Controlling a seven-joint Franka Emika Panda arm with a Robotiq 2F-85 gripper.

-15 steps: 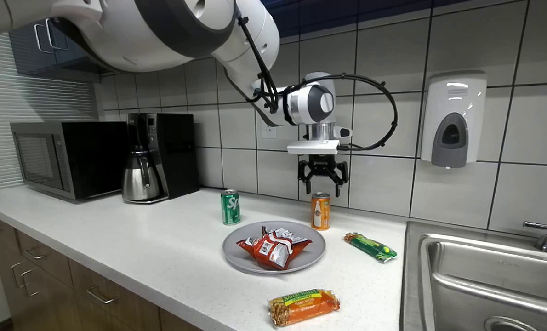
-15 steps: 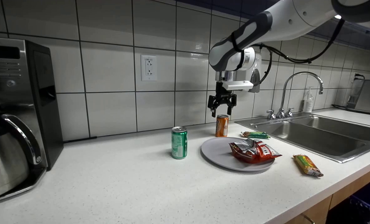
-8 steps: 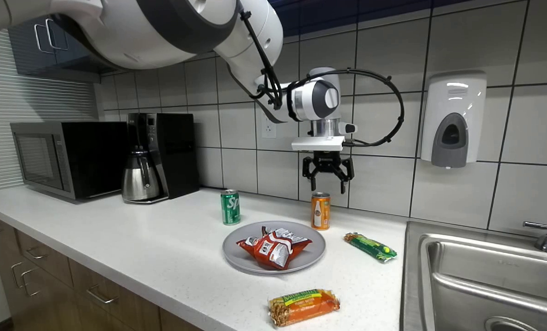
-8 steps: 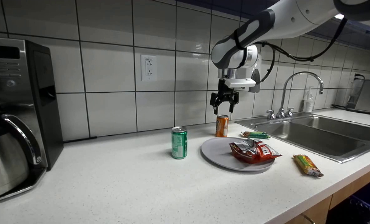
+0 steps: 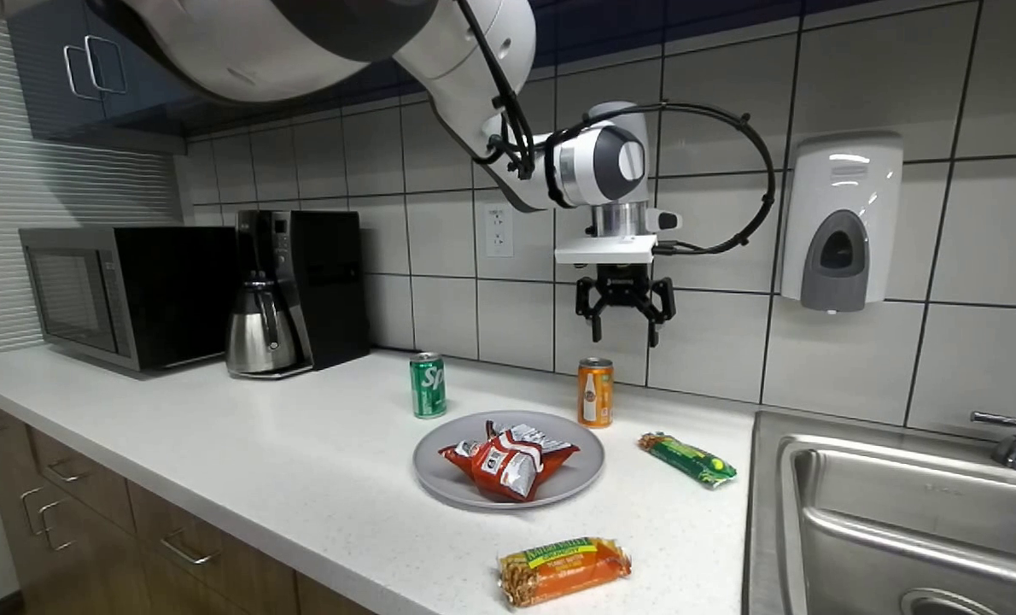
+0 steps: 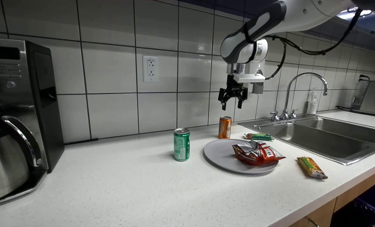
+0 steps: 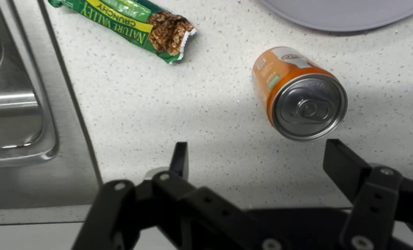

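My gripper [image 5: 624,336] hangs open in the air, fingers apart with nothing between them. Nearest below it stands an upright orange can [image 5: 595,395], not touched. In the wrist view the can [image 7: 307,104] lies ahead of the fingertips, toward the right finger [image 7: 345,166]. A green granola bar wrapper [image 5: 689,459] lies beside the can; its torn-looking end with brown granola print shows in the wrist view. A grey plate [image 6: 217,156] carries a red chip bag [image 6: 258,154]. The green can [image 6: 181,145] stands upright on the plate's far side from the sink.
An orange granola bar [image 5: 563,571] lies near the counter's front edge. The steel sink [image 5: 768,512] borders the counter, with a soap dispenser [image 5: 845,222] on the tiled wall. A coffee maker [image 5: 329,290] and a microwave [image 5: 132,295] stand at the far end.
My gripper has risen and shifted toward the sink side, away from over the orange can. It has stayed open. The cans, plate, bag and bars have not moved.
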